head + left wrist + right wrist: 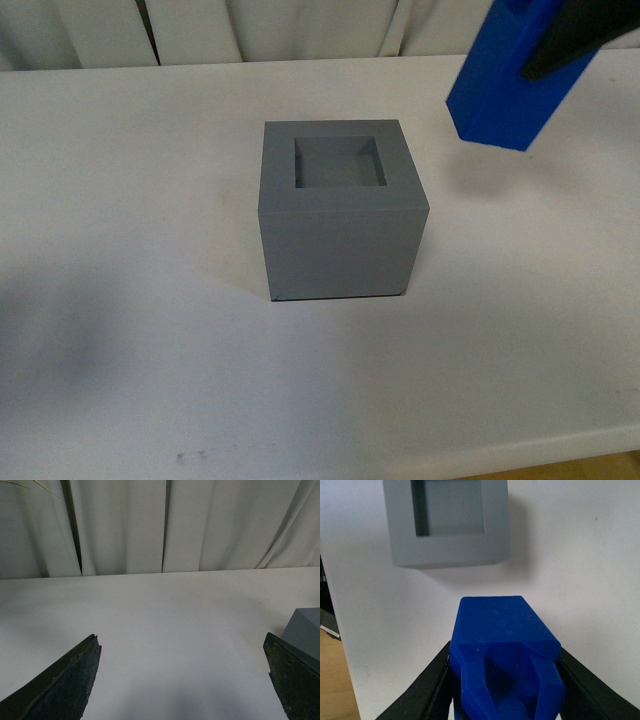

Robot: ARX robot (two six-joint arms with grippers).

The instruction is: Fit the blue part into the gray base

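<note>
The gray base (340, 225) stands on the middle of the white table (120, 300), its square recess facing up and holding nothing. The blue part (505, 85) hangs tilted in the air to the base's far right, clear of it. My right gripper (505, 680) is shut on the blue part (502, 630), a black finger (427, 690) pressing each side near the handle end, and the gray base (450, 550) lies ahead of it. My left gripper (182, 680) is open over bare table, with a corner of the gray base (305, 630) beside one finger. The left gripper is out of the front view.
A pale curtain (300, 25) hangs along the table's far edge. The table's near edge (560, 445) shows at the lower right of the front view, with wooden floor (335, 680) beyond a table edge in the right wrist view.
</note>
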